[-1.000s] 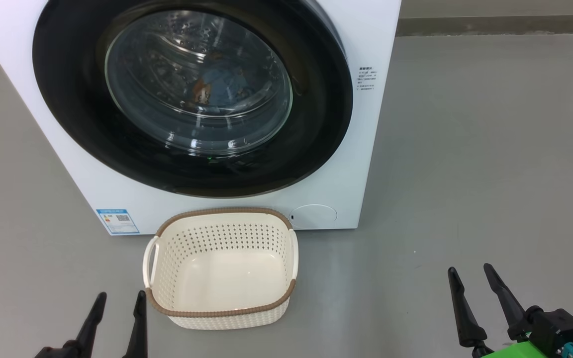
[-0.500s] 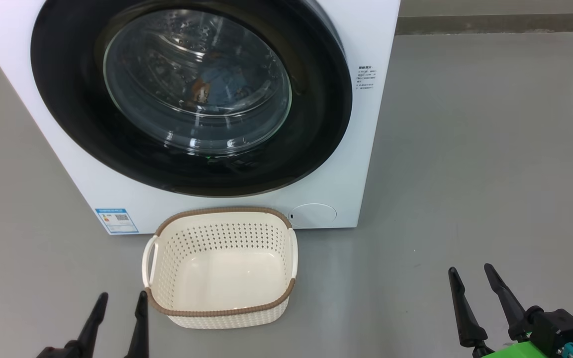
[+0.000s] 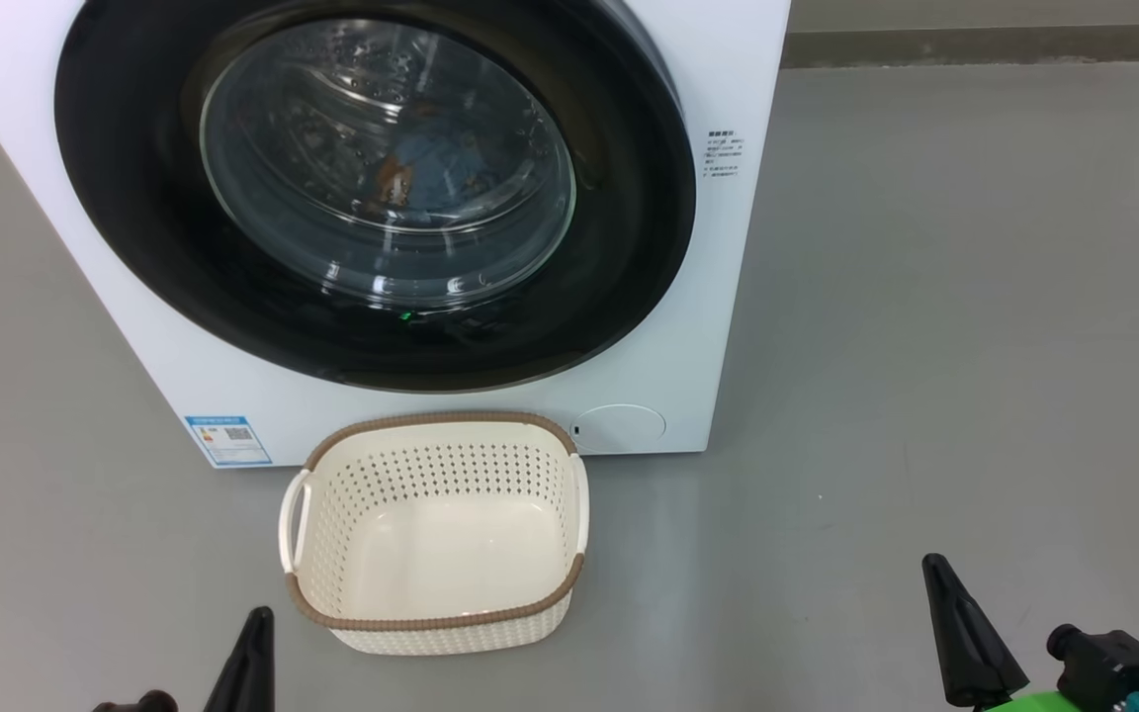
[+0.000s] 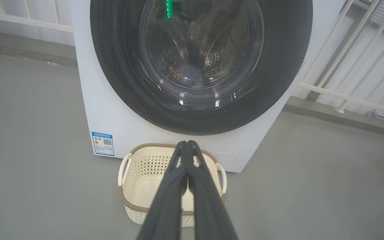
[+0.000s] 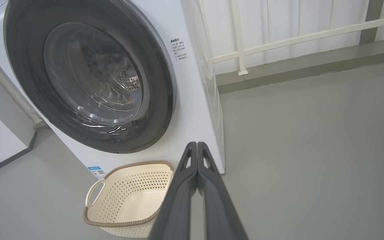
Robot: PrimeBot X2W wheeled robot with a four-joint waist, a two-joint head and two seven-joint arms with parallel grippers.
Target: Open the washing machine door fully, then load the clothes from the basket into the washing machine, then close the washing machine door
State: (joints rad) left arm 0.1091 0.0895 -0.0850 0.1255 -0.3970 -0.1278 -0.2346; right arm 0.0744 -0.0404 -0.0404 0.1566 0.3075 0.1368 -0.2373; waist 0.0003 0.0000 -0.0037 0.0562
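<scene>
The left gripper (image 3: 255, 618) and right gripper (image 3: 933, 566) were found clenched on nothing, at 7 and 4 o'clock of the cream perforated plastic basket (image 3: 451, 638).

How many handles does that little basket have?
2. The left handle loops out from the basket's left side, and the right handle is on the opposite side. None seems hidden.

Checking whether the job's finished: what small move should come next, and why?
Probably nothing more than parking both arms low. The washing machine door looks shut flush, the basket is empty, light-blue clothes show behind the glass, and the left gripper and right gripper are shut on nothing.
</scene>
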